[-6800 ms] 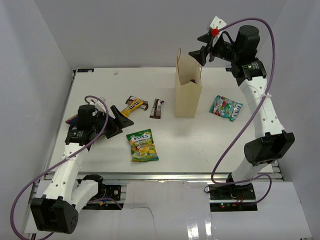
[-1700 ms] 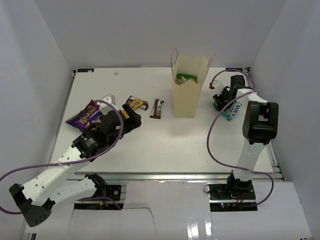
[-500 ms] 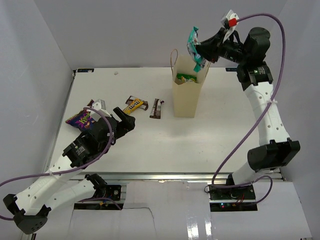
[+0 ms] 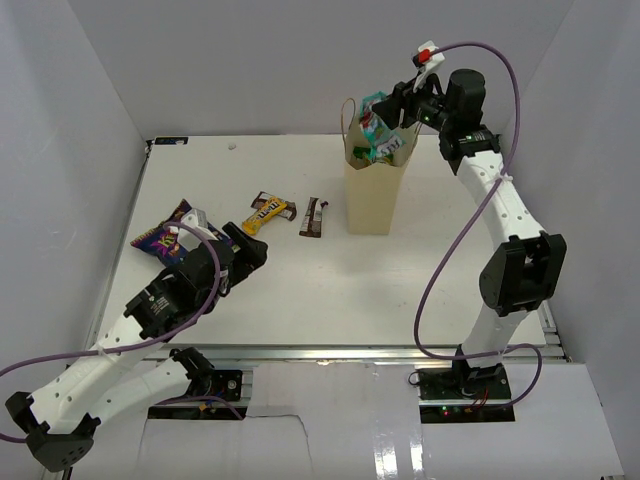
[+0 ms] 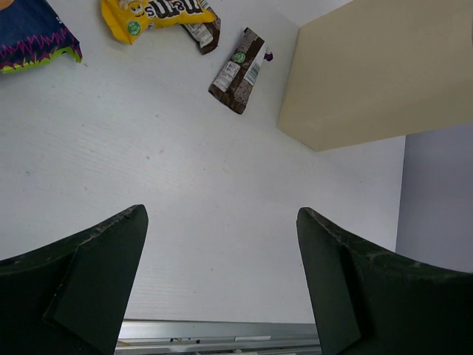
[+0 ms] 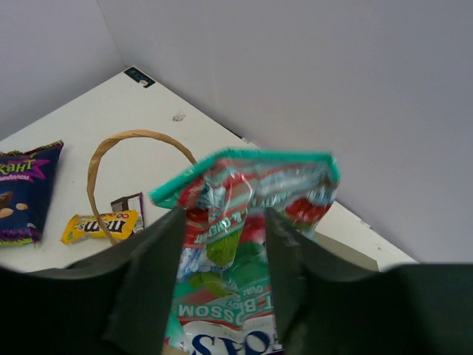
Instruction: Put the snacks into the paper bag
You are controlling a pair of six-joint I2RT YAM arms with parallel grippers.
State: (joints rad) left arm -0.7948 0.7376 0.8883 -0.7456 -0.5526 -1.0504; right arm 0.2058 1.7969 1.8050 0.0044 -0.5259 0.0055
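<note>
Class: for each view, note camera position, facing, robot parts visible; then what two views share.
Top external: above, behind the bases, facing the white table; both arms.
Left wrist: over the table, facing down; left tool.
Right wrist: above the tall tan paper bag, facing the teal packet; right tool.
Shared: yellow candy packet.

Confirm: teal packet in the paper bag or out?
Partly in. The teal packet stands in the paper bag's open mouth, top edge above the rim, between the right gripper's jaws. Released or gripped: being released.
</note>
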